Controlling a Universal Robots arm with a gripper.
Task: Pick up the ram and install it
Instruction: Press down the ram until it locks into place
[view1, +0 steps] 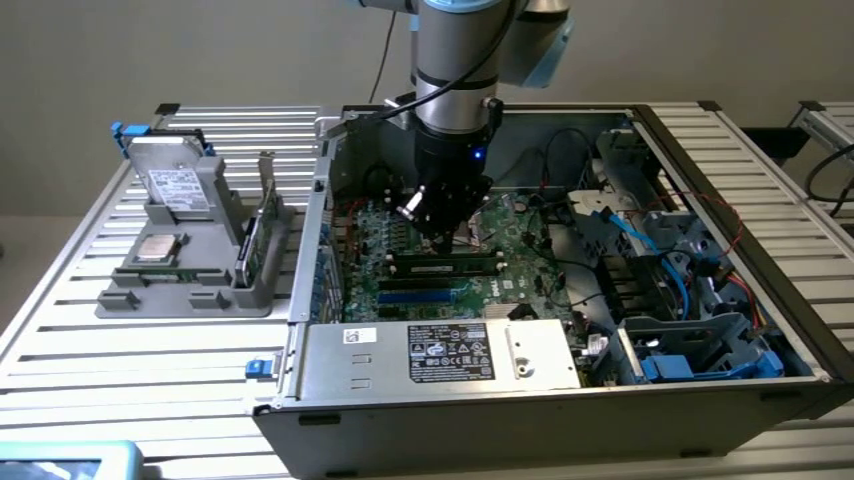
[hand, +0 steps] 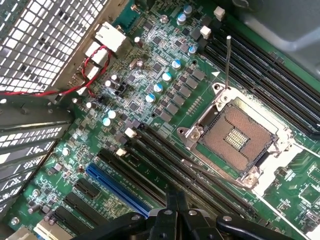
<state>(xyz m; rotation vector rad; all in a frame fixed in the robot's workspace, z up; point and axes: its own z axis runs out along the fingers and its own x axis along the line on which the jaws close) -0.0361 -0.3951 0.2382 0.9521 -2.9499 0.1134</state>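
Note:
The ram (view1: 447, 268), a narrow green stick with black chips, stands lengthwise in a motherboard slot inside the open computer case (view1: 400, 360). My gripper (view1: 441, 238) hangs straight down from the arm, just above the stick's middle and slightly behind it. In the wrist view my gripper (hand: 175, 202) has its dark fingertips (hand: 171, 200) pressed together with nothing visible between them. They hover over the long black slots (hand: 200, 182) beside the bare CPU socket (hand: 235, 137). The ram itself is only partly hidden under the fingers there.
A grey fixture (view1: 187, 285) at the exterior view's left holds a hard drive (view1: 174, 185), a CPU chip (view1: 158, 248) and a green card with a metal bracket (view1: 271, 215). The power supply (view1: 441, 352) and blue drive cage (view1: 694, 355) crowd the case's front. Cables (view1: 627, 230) lie to the right.

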